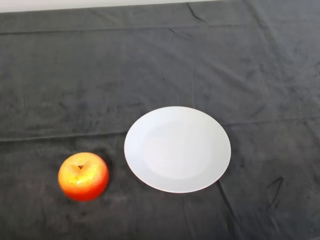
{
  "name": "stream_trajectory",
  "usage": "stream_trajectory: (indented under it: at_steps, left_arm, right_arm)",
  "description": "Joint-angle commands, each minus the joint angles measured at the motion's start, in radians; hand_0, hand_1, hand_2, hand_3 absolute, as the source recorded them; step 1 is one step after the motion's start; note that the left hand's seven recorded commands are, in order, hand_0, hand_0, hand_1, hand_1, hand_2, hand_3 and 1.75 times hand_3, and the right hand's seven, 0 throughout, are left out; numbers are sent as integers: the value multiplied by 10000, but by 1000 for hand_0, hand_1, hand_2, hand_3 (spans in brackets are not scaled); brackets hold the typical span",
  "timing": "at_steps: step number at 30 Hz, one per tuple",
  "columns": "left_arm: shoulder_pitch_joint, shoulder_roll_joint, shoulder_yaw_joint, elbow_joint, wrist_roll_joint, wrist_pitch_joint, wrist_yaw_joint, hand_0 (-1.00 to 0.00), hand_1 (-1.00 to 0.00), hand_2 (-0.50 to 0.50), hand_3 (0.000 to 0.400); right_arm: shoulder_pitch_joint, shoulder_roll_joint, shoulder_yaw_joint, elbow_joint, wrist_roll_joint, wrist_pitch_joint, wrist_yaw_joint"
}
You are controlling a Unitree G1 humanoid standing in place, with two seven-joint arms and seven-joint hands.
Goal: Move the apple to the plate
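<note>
A red and orange apple (83, 176) stands upright on the dark cloth at the lower left of the head view, its stem dimple facing up. A round white plate (177, 149) lies flat on the cloth to the right of the apple, a small gap between them. Nothing lies on the plate.
The dark cloth (160, 65) covers the whole table and has creases across it. A pale strip shows along the far edge at the top left (75, 4).
</note>
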Motion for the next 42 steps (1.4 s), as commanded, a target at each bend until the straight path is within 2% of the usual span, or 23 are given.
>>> stream_trajectory:
  at_steps: [1, 11, 21, 29, 36, 42]
  left_arm:
    - [186, 97, 206, -572, 309, -3, -83, 0, 0, 0, 0]
    - [62, 156, 149, -561, 562, 53, 23, 0, 0, 0, 0]
    - [-500, 56, -359, -658, 1253, 375, 411, 0, 0, 0, 0]
    - [-755, 22, -699, -953, 1643, 471, 318, 0, 0, 0, 0]
    - [-856, -161, -979, -1592, 1866, 771, 150, 0, 0, 0, 0]
    - [-708, -459, -1275, -2885, 1967, 1470, -159, 0, 0, 0, 0]
  right_arm:
    - [94, -67, 38, 208, 20, 120, -47]
    - [94, -68, 39, 208, 20, 121, -47]
    - [95, -68, 39, 207, 20, 121, -47]
    - [97, -68, 39, 203, 21, 122, -46]
    - [103, -68, 39, 195, 21, 123, -45]
    - [115, -68, 39, 175, 23, 126, -41]
